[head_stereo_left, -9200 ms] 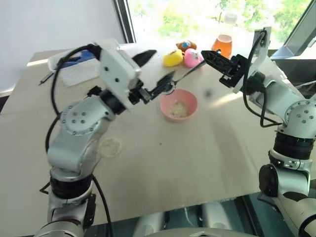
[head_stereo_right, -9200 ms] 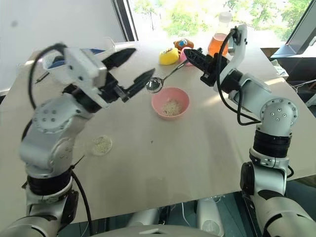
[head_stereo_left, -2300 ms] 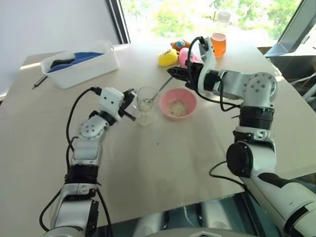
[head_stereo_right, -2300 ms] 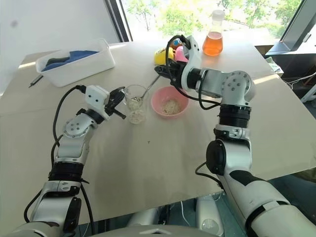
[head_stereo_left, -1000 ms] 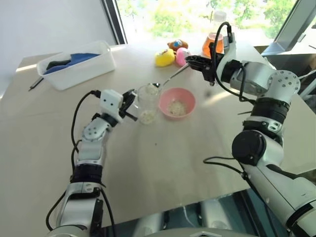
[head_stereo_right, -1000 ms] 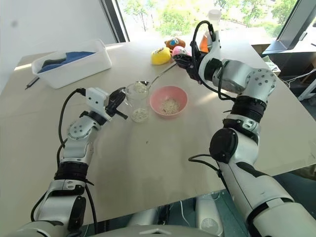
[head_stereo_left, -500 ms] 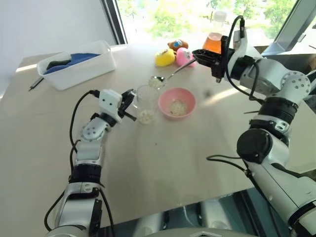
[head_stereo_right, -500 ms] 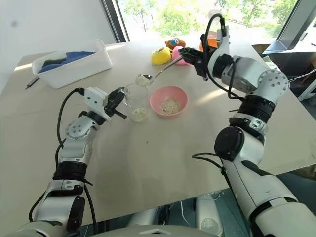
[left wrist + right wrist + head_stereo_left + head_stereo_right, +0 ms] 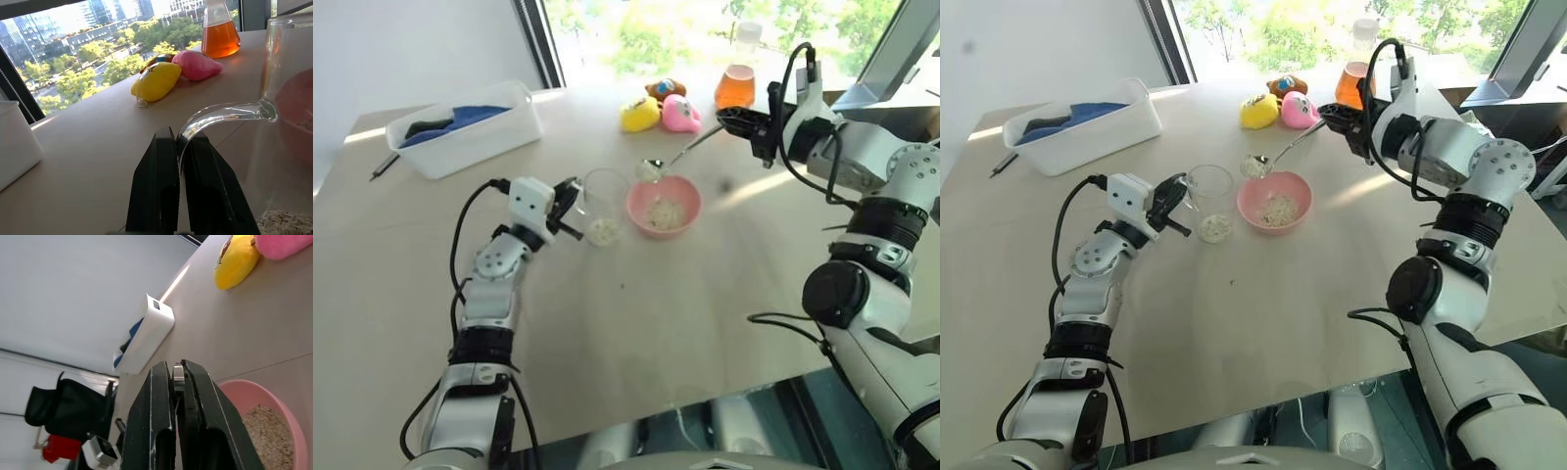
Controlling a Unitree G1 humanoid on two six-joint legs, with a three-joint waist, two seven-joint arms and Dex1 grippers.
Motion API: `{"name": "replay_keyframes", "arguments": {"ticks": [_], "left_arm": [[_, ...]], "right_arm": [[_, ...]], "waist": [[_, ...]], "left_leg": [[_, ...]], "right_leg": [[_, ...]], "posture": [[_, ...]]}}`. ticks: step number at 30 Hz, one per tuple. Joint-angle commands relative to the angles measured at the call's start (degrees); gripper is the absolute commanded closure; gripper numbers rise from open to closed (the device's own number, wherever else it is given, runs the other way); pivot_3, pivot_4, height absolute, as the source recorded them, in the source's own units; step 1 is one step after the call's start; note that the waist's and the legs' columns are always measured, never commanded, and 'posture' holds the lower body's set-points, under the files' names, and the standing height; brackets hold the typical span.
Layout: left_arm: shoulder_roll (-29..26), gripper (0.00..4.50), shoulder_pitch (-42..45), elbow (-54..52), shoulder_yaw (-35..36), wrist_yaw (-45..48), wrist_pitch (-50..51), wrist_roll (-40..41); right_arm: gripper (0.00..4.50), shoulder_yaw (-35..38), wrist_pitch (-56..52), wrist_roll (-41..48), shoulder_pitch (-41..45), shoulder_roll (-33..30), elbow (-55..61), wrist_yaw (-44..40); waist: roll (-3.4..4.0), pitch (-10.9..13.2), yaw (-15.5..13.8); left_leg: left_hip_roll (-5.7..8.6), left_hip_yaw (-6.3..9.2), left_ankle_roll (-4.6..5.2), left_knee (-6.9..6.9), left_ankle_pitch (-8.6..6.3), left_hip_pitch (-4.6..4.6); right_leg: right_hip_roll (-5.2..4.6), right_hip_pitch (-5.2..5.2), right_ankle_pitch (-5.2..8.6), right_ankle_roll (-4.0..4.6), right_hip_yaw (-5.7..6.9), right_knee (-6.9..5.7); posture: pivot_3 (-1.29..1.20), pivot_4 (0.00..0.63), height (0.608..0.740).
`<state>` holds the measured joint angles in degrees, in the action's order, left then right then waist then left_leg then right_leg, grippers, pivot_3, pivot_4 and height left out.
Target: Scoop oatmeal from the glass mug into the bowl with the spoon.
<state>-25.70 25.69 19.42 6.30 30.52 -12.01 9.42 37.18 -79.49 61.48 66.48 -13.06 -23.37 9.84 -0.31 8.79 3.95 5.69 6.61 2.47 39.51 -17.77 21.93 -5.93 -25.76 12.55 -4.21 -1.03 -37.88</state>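
My left gripper (image 9: 570, 196) is shut on the side handle of the clear glass mug (image 9: 604, 201), which stands upright on the table. A thin layer of oatmeal (image 9: 1215, 227) lies in its bottom. In the left wrist view the curved glass handle (image 9: 220, 115) runs between my black fingers (image 9: 159, 166). The pink bowl (image 9: 680, 191) stands just right of the mug with a small heap of flakes inside. My right gripper (image 9: 729, 119) is shut on the handle of the silver spoon (image 9: 690, 150). Its head (image 9: 651, 169) carries flakes and hangs above the bowl's back left rim.
A white tub (image 9: 470, 127) with a blue cloth stands at the back left, with a dark stick (image 9: 384, 164) beside it. Yellow (image 9: 641, 115) and pink (image 9: 682, 115) toys and a flask of orange liquid (image 9: 736, 83) line the far edge by the window.
My right gripper has carried the loaded spoon to the right, from above the mug to above the bowl's rim. The left gripper and the mug have stayed put.
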Motion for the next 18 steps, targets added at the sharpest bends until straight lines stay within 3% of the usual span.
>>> {"name": "replay_keyframes", "arguments": {"ticks": [1,10,18], "left_arm": [[-0.3,4.47,-0.9,-2.2,1.0,-0.6,0.2,0.1],[-0.4,4.47,-2.2,-3.5,1.3,-1.6,0.5,0.3],[-0.4,4.47,-3.4,-4.2,1.6,-2.3,0.7,0.7]], "right_arm": [[4.5,-7.8,4.0,-4.4,-1.3,-2.6,3.7,-8.0],[4.5,-31.4,20.9,-21.3,-3.4,-9.7,12.4,-29.2],[4.5,-42.0,28.9,-29.7,-4.2,-12.2,23.2,-38.7]], "waist": [[0.0,0.0,0.0],[0.0,0.0,0.0],[0.0,0.0,-0.1]], "left_leg": [[0.01,0.0,0.0,0.0,0.0,0.0],[0.01,-0.01,0.0,0.01,0.0,0.0],[0.0,0.0,0.0,0.01,0.0,-0.01]], "right_leg": [[0.0,0.0,0.0,0.0,0.0,0.0],[0.01,-0.04,0.0,0.0,0.0,0.09],[0.02,-0.07,0.0,0.0,0.01,0.21]], "posture": [[0.0,0.15,0.74],[0.0,0.15,0.74],[0.0,0.15,0.74]]}}
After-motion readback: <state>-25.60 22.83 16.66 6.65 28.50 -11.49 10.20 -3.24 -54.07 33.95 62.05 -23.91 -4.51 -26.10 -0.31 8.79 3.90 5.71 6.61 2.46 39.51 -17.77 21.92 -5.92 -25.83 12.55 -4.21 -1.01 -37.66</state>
